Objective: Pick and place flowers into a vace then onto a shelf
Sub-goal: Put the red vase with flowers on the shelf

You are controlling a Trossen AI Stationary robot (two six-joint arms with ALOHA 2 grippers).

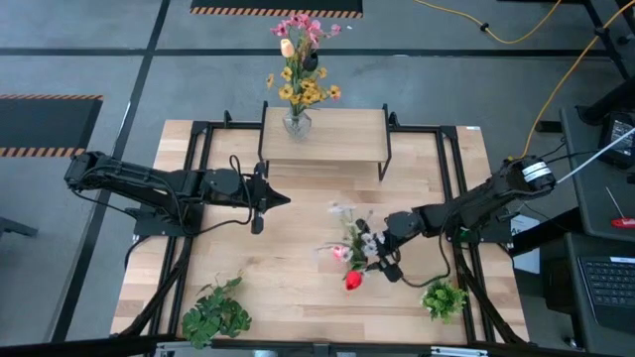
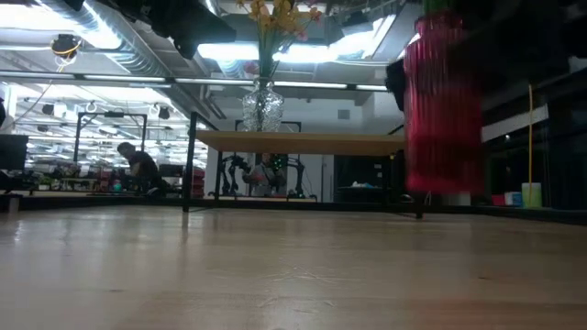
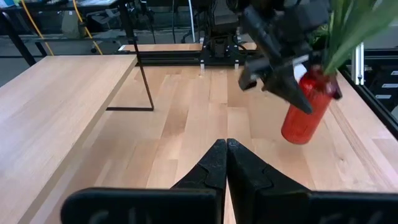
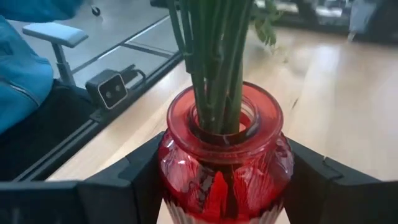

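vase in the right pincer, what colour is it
Red glass vase, ribbed, with green stems in it; the right wrist view shows it best.

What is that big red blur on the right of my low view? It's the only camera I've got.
Observer: It's a red vase with flowers in it. The right gripper has its fingers closed on either side of it.
Operator: Is it standing straight?
Observer: No. The left wrist view shows it tilted, on the right half of the table and well short of the shelf.
Operator: Where is the other arm?
Observer: The left gripper is shut and empty. It is over the table's left half, apart from the vase.
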